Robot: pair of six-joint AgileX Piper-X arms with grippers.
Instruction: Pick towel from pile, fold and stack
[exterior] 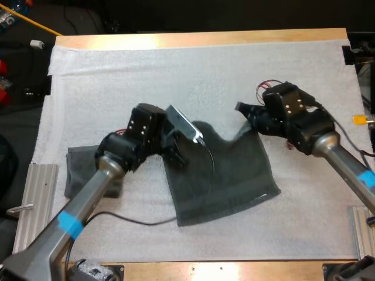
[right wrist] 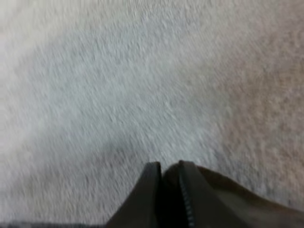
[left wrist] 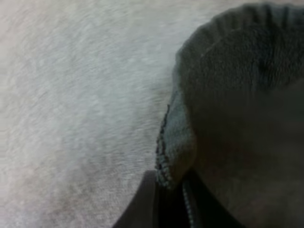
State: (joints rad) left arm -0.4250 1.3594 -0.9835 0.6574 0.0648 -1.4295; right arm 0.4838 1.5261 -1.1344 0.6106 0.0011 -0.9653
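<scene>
The left tool (exterior: 177, 153) is clenched on the far left corner of the dark grey-green terry towel (exterior: 225, 175); in its wrist view the stitched hem (left wrist: 164, 142) runs straight down between the black fingers. The right tool (exterior: 245, 112) grips the far right corner, its fingers pressed together with cloth (right wrist: 247, 204) trailing beside them. The towel lies mid-mat, spread but skewed, its near edge flat on the white fleecy mat (exterior: 193, 70) and its far edge lifted at both corners.

The step in hand looks like a pull of the towel toward the far side to spread it out. To do it well, I would raise both corners to an equal height, draw them gently apart so the far edge is taut, and carry them toward the far side together — uneven travel would twist the cloth further. The near right corner (exterior: 275, 192) sits farther right than the right tool, so a straight pull may leave it askew.

Room is generous: bare mat on the far side and to the right, with a strip of it before the near edge of the wooden tabletop (exterior: 205, 38). On the left, a second dark grey-green towel bundle (exterior: 79, 167) lies under the left arm — whether folded or crumpled I cannot tell — and the elbow should clear it.
</scene>
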